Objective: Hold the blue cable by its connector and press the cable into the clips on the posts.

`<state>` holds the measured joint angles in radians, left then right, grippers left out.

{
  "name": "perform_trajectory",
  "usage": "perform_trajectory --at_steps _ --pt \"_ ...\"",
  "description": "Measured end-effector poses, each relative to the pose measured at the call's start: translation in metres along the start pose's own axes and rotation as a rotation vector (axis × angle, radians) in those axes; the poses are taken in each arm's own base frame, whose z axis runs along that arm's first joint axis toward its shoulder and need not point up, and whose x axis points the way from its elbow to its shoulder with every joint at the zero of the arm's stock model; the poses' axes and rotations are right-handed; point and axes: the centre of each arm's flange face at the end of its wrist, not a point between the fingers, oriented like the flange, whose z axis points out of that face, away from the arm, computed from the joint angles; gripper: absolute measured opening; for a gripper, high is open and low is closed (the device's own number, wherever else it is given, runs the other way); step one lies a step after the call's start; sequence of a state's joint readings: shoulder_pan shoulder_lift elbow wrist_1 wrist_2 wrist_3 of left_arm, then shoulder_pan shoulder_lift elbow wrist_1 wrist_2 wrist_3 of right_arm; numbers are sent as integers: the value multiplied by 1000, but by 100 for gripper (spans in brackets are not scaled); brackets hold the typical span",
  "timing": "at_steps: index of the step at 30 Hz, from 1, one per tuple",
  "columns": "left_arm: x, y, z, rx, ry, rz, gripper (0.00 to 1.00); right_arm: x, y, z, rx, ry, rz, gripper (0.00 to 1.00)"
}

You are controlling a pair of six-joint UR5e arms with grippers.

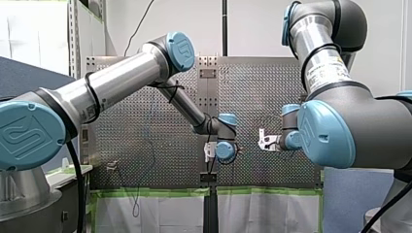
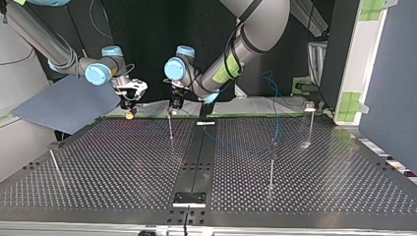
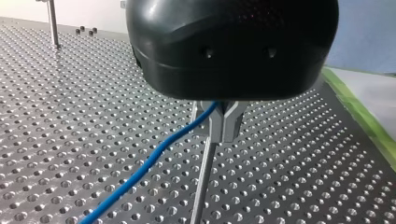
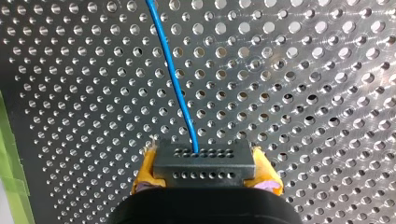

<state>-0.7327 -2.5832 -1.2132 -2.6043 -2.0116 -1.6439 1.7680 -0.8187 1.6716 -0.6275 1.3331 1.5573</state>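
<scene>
The blue cable (image 4: 175, 74) ends in a dark grey connector (image 4: 204, 163), and my right gripper (image 4: 205, 175) is shut on that connector between its yellow pads (image 4: 145, 170). In the left wrist view the cable (image 3: 149, 161) climbs into a grey clip (image 3: 223, 122) on top of a thin post (image 3: 204, 182). My left gripper (image 3: 219, 105) sits right over this clip, shut; its black body hides the fingers and whether they hold the cable. In the top view my left gripper (image 2: 175, 105) stands over the post (image 2: 170, 127), with my right gripper (image 2: 130, 112) close beside it.
Other posts rise from the perforated table (image 2: 123, 162): one at the top view's left (image 2: 54, 164), one right of the middle (image 2: 272, 167), one at the far right (image 2: 310, 123). The cable (image 2: 275, 105) hangs down near these. Green tape edges the table.
</scene>
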Motion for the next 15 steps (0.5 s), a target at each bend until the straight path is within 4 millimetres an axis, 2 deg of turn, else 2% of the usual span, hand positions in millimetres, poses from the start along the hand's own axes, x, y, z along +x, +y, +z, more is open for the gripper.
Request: perform_trajectory --at_steps 15 --pt "6 4 -10 -23 77 44 0 0 0 1 1 0 0 0"
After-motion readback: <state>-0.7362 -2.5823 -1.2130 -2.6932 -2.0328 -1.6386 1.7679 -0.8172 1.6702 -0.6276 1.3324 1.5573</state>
